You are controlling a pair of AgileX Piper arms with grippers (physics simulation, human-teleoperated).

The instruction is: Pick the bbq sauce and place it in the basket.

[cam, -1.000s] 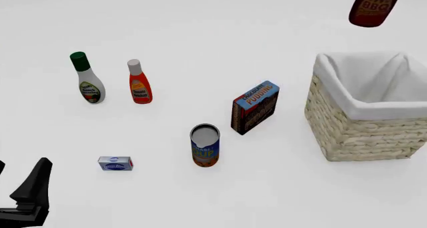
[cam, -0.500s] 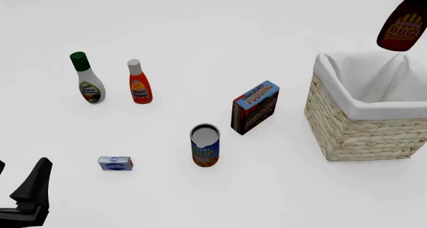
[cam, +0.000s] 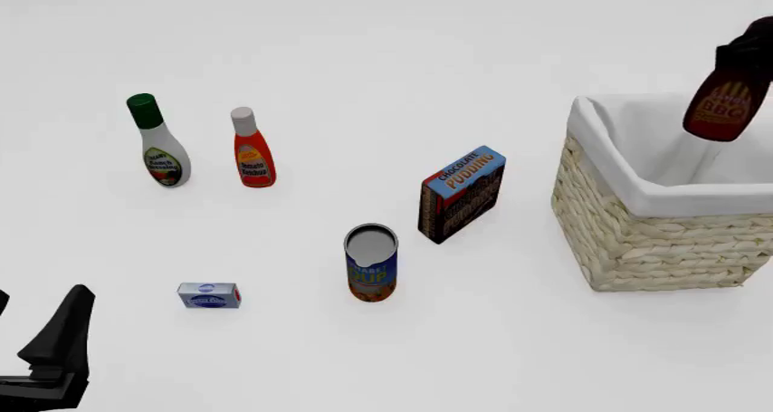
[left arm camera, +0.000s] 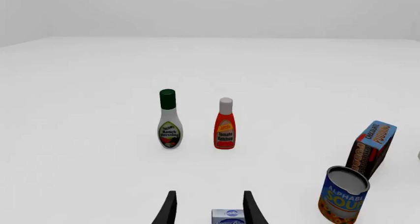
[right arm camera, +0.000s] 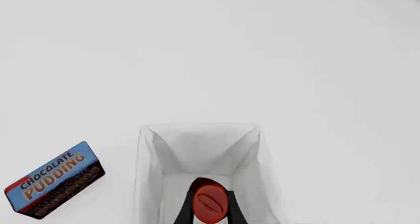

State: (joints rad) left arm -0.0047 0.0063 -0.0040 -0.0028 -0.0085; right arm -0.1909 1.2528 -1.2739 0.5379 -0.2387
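right gripper (right arm camera: pixel 208 211) clamps bbq sauce (cam: pixel 725 104) above basket (cam: pixel 658 240) | chocolate pudding box (cam: pixel 462 193) beside (apart) | left gripper (left arm camera: pixel 208 209) spread, idle

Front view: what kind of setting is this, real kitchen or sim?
Most likely a simulated tabletop: a featureless white table with no room around it, and rendered groceries such as the soup can and pudding box beside a wicker basket.

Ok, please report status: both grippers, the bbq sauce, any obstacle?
Right gripper shut on bbq sauce, hanging above basket. Left gripper open, idle. Nothing in the way.
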